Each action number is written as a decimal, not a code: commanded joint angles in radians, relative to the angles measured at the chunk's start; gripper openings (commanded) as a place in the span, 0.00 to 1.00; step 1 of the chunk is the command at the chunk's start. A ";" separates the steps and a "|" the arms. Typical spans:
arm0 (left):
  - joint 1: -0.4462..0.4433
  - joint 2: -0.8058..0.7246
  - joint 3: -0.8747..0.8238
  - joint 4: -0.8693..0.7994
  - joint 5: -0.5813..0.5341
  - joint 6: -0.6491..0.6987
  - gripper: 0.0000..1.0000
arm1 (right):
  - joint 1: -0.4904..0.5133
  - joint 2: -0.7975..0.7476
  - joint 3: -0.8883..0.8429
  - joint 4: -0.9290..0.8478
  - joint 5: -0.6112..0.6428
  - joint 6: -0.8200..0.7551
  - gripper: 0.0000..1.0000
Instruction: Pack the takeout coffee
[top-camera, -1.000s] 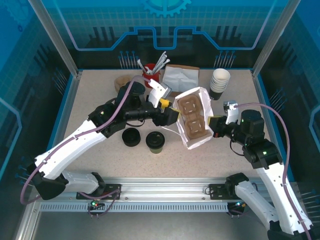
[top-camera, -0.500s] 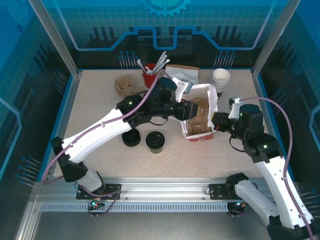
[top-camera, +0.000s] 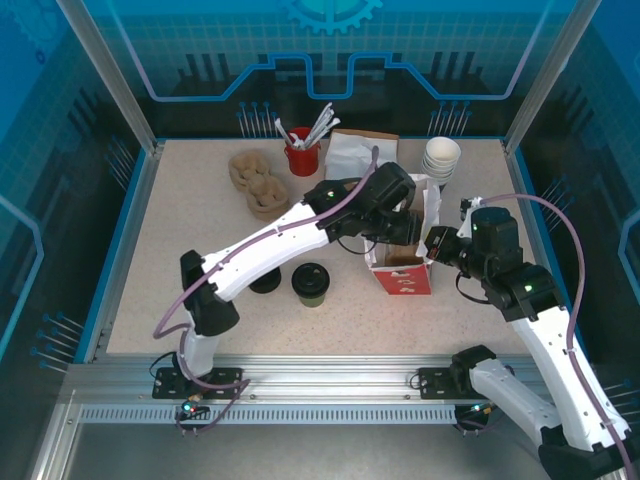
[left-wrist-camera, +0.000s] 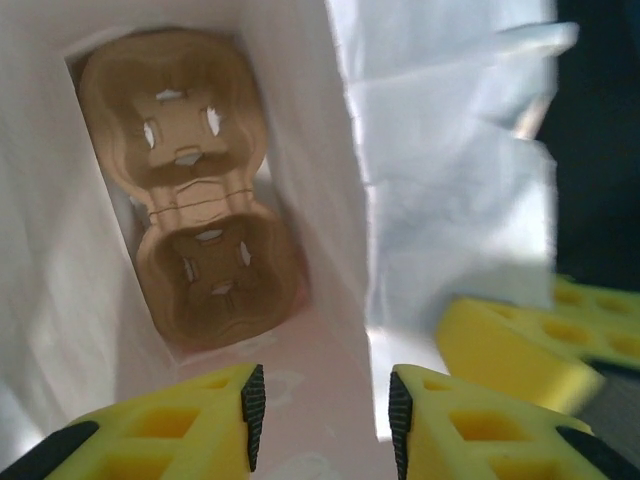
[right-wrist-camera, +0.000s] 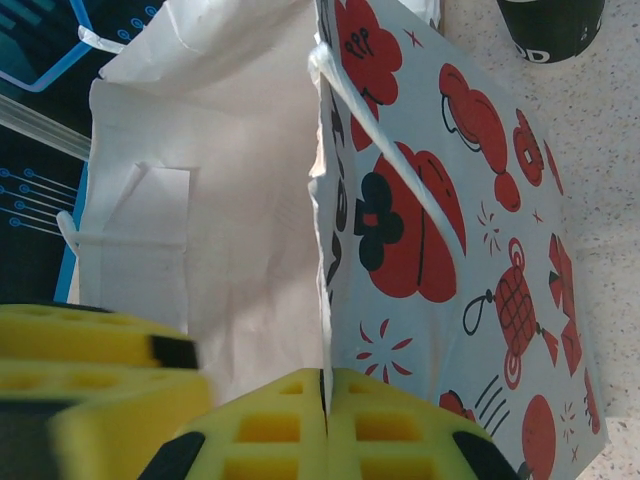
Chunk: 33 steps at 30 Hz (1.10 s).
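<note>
Reference: we fix on the red-and-white printed paper bag (top-camera: 405, 278) (right-wrist-camera: 430, 200) (left-wrist-camera: 90, 300). It stands upright with its mouth open on the speckled beige desk (top-camera: 180, 230).
Task item: the small dark olive-green takeout coffee cup with a black round top (top-camera: 311, 284) stands upright on the desk left of the bag. It is outside the bag and clear of it, and no claw touches it.
Left: the left claw (left-wrist-camera: 325, 420) hangs over the bag's mouth, looking down inside. Its yellow fingers (left-wrist-camera: 180, 425) are apart, and we see only white paper in the gap, nothing pinched.
Right: the right claw (right-wrist-camera: 325, 400) (top-camera: 437, 243) is at the bag's right rim, clenched on the paper edge, which runs in between its closed fingers.
Bag interior: a brown moulded-pulp two-cup carrier (left-wrist-camera: 195, 230) lies flat on the bottom.
Left of bag: a low squat black round piece (top-camera: 262, 282) sits beyond the coffee cup and just beside it, partly under the left arm.
Behind bag: a stack of white-lined paper cups (top-camera: 441, 160) stands to the right. A crumpled white paper packet (top-camera: 352, 152) lies directly behind. A red mug of white stirrers (top-camera: 301, 155) and loose brown pulp carriers (top-camera: 256, 182) sit farther left.
</note>
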<state>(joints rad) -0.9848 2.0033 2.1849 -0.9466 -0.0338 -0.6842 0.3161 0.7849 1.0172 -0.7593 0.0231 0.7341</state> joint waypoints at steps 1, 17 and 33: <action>-0.003 0.067 0.060 -0.108 -0.020 -0.037 0.39 | 0.026 -0.005 0.010 0.012 0.033 0.022 0.00; 0.039 0.212 0.061 -0.113 0.052 -0.077 0.30 | 0.096 -0.026 -0.024 0.038 0.065 0.024 0.00; 0.066 0.257 -0.062 0.018 0.172 -0.120 0.29 | 0.130 -0.017 -0.060 0.094 0.038 0.042 0.00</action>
<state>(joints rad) -0.9298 2.2303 2.1387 -0.9562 0.0952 -0.7853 0.4290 0.7712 0.9722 -0.7021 0.0704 0.7601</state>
